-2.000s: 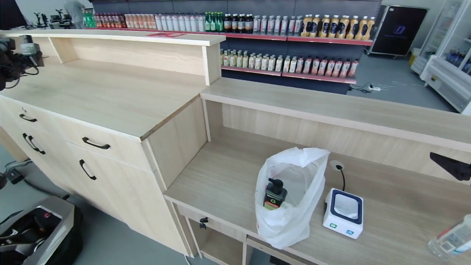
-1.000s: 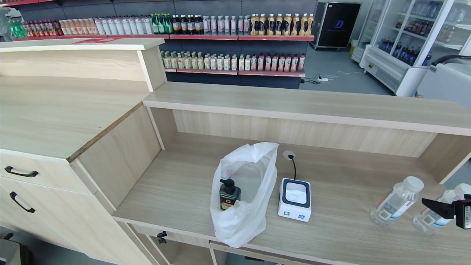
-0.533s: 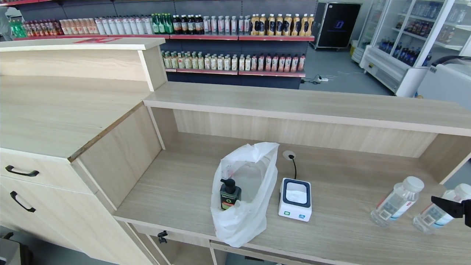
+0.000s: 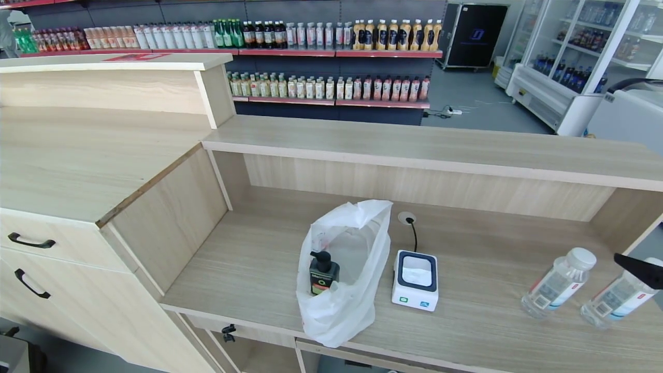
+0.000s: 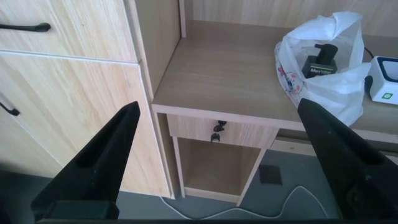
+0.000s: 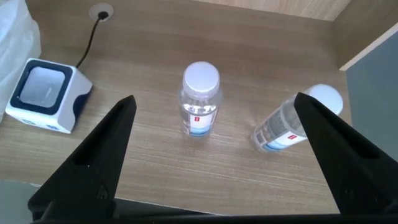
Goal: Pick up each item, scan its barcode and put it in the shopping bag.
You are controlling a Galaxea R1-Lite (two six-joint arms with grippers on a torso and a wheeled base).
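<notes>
The clear plastic white-capped water bottle (image 4: 557, 284), set on the pale wooden counter (image 4: 481, 259) right of the white box-shaped scanner (image 4: 415, 280), is judged light, slippery and slightly squashable, best taken at mid-body by the right gripper (image 6: 214, 96), seen spread wide and empty.

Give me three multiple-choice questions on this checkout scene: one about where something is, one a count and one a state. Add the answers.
1. Relative to the bag, the scanner stands:
A) on its left
B) inside it
C) on its right

2. How many water bottles are on the counter?
A) one
B) two
C) four

3. The right gripper is:
A) open
B) shut on a bottle
C) shut on the bag

Answers:
1. C, the scanner sits beside the bag on the robot's right.
2. B, two are at the counter's right end.
3. A, its fingers are spread wide above the bottles and hold nothing.
</notes>
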